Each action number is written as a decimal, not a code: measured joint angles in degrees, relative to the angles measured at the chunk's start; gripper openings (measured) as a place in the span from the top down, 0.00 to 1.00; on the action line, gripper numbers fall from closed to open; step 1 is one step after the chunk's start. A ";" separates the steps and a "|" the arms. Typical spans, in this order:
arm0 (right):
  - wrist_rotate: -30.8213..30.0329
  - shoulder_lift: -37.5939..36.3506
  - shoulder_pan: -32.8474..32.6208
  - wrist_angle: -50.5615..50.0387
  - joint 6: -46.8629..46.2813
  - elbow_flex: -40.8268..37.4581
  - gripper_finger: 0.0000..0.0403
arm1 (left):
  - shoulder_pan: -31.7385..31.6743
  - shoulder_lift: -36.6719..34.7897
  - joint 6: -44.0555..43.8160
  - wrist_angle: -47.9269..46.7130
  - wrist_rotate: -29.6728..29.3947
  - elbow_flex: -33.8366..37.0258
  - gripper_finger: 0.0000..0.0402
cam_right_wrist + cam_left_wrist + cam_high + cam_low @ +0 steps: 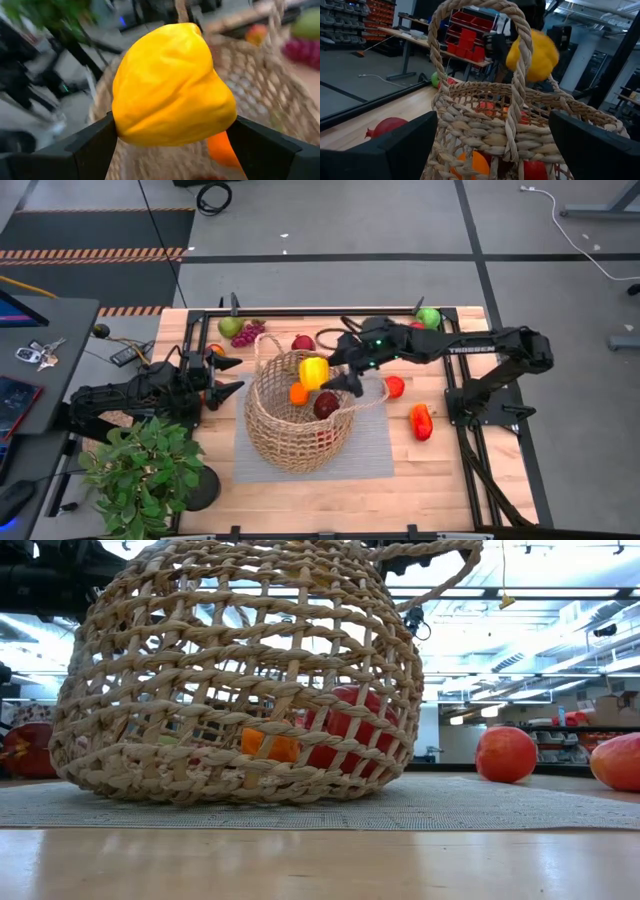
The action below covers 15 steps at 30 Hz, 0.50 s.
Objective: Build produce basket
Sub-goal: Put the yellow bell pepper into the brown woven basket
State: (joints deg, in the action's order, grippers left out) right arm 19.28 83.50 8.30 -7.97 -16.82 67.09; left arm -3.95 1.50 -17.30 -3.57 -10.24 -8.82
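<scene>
Yellow pepper (172,85) sits clamped in the right hand (335,372) above the basket (295,425); left hand (222,376) waits spread apart.

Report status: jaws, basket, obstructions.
Right gripper jaws clamp yellow pepper above basket. Left gripper open beside basket. Nothing blocking drop.

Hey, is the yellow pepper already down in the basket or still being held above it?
Still held. The right end effector grips the yellow pepper between its fingers, above the basket opening; an orange piece already lies inside.
</scene>
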 joint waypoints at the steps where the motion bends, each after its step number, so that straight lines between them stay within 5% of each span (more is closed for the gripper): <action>1: -0.93 1.35 -0.32 -2.43 1.02 2.42 0.11 | 0.00 0.00 0.00 0.08 0.00 0.00 0.03; 15: -2.31 26.32 -3.07 -28.04 11.79 33.28 0.11 | 0.00 0.11 -0.01 -0.06 0.00 0.00 0.03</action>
State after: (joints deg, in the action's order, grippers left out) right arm 16.97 109.81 5.22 -36.01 -5.03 100.37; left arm -3.95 1.61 -17.31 -3.63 -10.24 -8.82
